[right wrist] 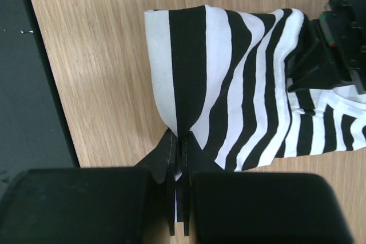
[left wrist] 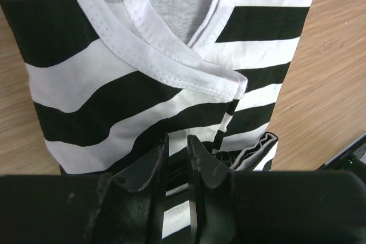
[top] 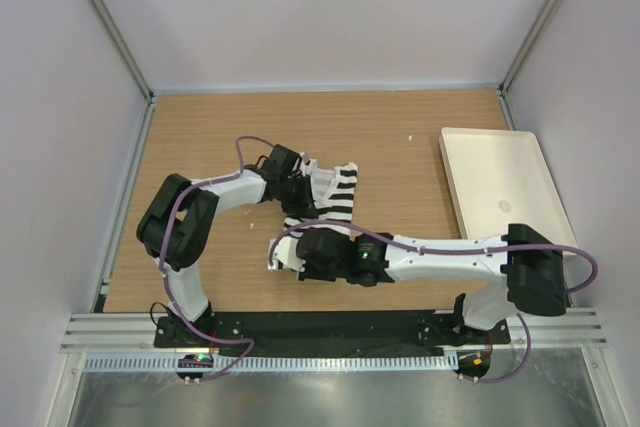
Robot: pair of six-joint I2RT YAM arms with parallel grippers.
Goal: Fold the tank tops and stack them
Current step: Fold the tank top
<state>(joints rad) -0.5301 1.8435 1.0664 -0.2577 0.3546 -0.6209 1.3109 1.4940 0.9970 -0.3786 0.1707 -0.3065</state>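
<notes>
One striped tank top [top: 335,195] is lying bunched on the wooden table [top: 200,137], stretching between both grippers. The right gripper [right wrist: 178,140] is clenching a gathered edge of the cloth, its jaws pressing together on a narrow pinch, with the black and white stripes fanning out ahead of the fingertips. The left gripper [left wrist: 177,144] is likewise nipping the tank top, a striped fold sitting in the thin gap between its fingers [left wrist: 150,165], while the white-trimmed neckline is spreading just beyond them. Seen from the right wrist, the left gripper is gripping the garment near its middle, well ahead of the right gripper's tips. A white tray [top: 500,187] is resting off to the right of both grippers, apart from the cloth
</notes>
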